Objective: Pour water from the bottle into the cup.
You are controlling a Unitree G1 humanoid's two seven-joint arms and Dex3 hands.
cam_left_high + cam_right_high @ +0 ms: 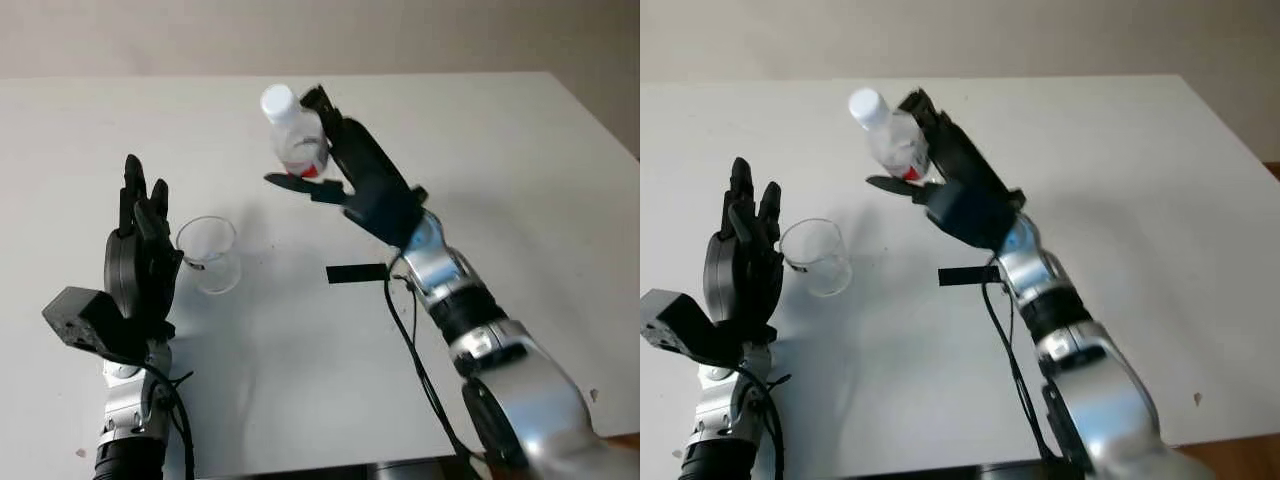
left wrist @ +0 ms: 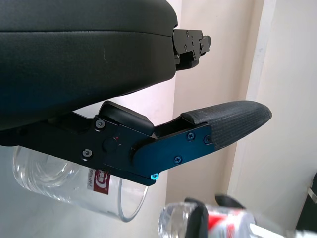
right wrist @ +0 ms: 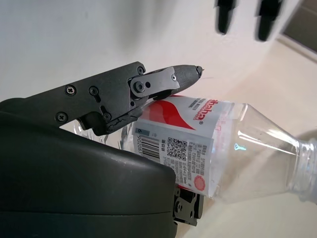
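The right hand (image 1: 335, 160) has its fingers (image 3: 168, 79) clamped around the labelled middle of the bottle (image 1: 295, 135), held in the air in the upper centre of the left eye view and leaning its white cap toward the upper left. That lean suggests it is being carried toward the cup (image 1: 210, 253), which stands upright on the white desk (image 1: 520, 170) at lower left, well apart from the bottle. The left hand (image 1: 142, 255), open, stands just beside the cup, probably to steady it.
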